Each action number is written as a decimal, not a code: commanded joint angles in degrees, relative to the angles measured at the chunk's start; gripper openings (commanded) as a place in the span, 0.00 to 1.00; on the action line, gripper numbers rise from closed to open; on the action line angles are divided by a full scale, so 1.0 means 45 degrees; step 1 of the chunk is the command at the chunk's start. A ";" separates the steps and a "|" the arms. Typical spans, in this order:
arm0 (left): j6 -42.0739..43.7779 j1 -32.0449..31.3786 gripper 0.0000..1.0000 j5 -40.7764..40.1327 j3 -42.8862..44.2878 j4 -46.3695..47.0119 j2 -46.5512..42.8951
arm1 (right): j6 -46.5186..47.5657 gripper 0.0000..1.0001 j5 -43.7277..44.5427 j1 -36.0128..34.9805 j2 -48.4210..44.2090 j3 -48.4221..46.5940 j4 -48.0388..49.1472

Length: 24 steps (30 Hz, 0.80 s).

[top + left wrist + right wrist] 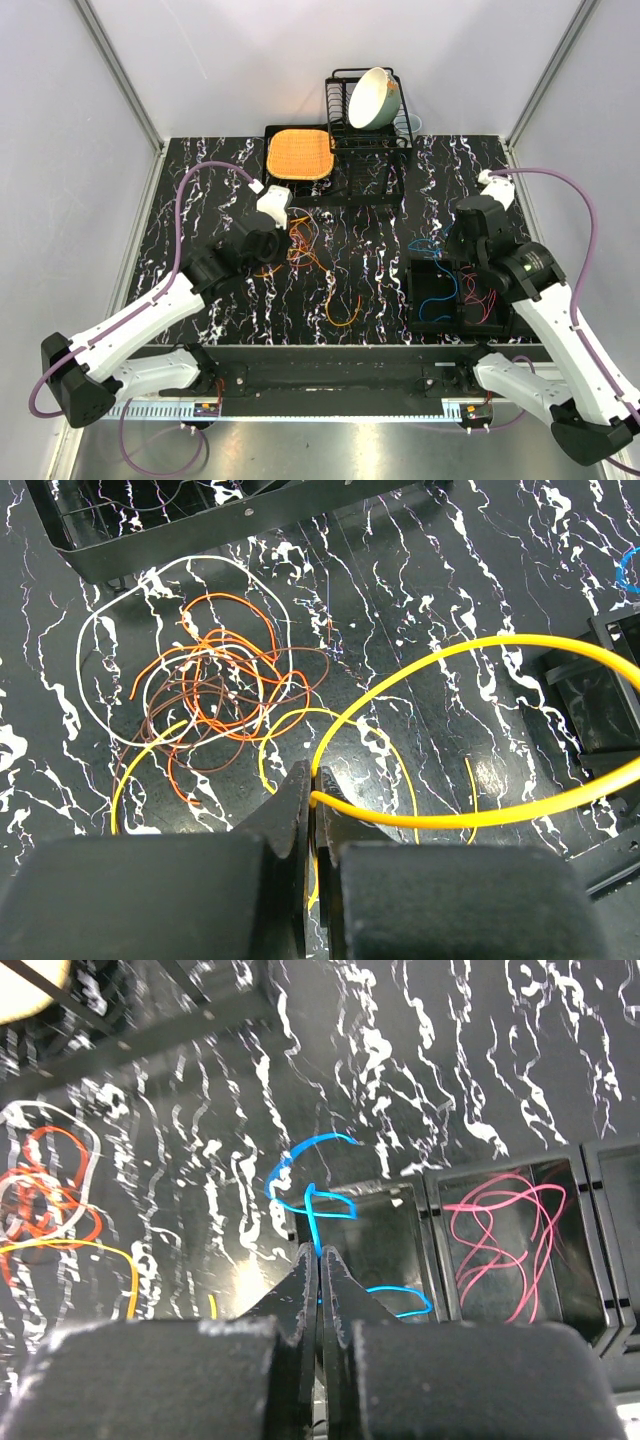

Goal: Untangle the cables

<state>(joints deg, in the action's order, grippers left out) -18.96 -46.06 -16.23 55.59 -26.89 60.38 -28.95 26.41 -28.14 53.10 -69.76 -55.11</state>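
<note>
Two cables are being gripped at once: the left gripper (314, 780) is clamping the yellow cable (450, 650) tight between its jaws, and the right gripper (320, 1255) is pinching the blue cable (314, 1215) just above the bin (430, 1210). The yellow loop is arching right, well apart from the tangle (215, 685) of orange, brown and white strands lying on the table (420, 560) near the rack. To do this well, the left arm should be drawing the yellow cable slowly away from the tangle and watching whether the pile is dragging along; if it is, easing back is looking wiser than pulling harder. The right arm should be lowering the blue loop fully inside the compartment beside the pink cable (500, 1230) before letting go, since part of it is hanging over the rim. Several things are staying unclear: the thinner yellow strands by the tangle may or may not belong to the gripped cable, the yellow ends are running out of the left wrist view, and both wrist housings are hiding whatever is lying beneath them.
</note>
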 commanded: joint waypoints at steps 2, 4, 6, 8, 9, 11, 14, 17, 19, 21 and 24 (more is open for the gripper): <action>0.0151 0.0041 0.00 -0.0182 -0.0030 0.0586 -0.0097 | -0.0206 0.00 0.0166 -0.0036 -0.0432 0.0481 0.0510; 0.0132 0.0041 0.00 -0.0241 -0.0069 0.0606 -0.0136 | -0.0421 0.00 -0.0010 -0.0055 -0.0763 0.0773 0.0295; 0.0112 0.0041 0.00 -0.0241 -0.0127 0.0606 -0.0137 | -0.0597 0.00 -0.0108 -0.0055 -0.0940 0.0989 -0.0036; 0.0112 0.0041 0.00 -0.0222 -0.0127 0.0625 -0.0117 | -0.0948 0.00 -0.0322 -0.0055 -0.1077 0.1243 -0.0330; 0.0093 0.0041 0.00 -0.0222 -0.0108 0.0625 -0.0098 | -0.1124 0.00 -0.0439 -0.0036 -0.1194 0.1321 -0.0621; 0.0093 0.0041 0.00 -0.0222 -0.0127 0.0645 -0.0098 | -0.1457 0.00 -0.0576 -0.0055 -0.1350 0.1497 -0.0896; 0.0092 0.0041 0.00 -0.0202 -0.0127 0.0683 -0.0097 | -0.1789 0.00 -0.0674 -0.0055 -0.1819 0.1440 -0.1326; 0.0053 0.0041 0.00 -0.0124 -0.0127 0.0742 -0.0058 | -0.2101 0.00 -0.0694 -0.0055 -0.2054 0.1108 -0.1775; 0.0053 0.0041 0.00 -0.0105 -0.0147 0.0742 -0.0039 | -0.2393 0.00 -0.0636 -0.0055 -0.1976 0.0893 -0.2282; 0.0034 0.0041 0.00 -0.0105 -0.0147 0.0742 -0.0039 | -0.2686 0.00 -0.0461 -0.0055 -0.1957 0.0737 -0.2866; 0.0034 0.0041 0.00 -0.0066 -0.0186 0.0762 -0.0058 | -0.3352 0.00 -0.0497 -0.0055 -0.2170 0.0638 -0.3397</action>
<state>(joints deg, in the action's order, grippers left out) -19.00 -46.06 -16.25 54.87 -26.81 60.38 -39.20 23.29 -28.14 44.25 -64.36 -66.00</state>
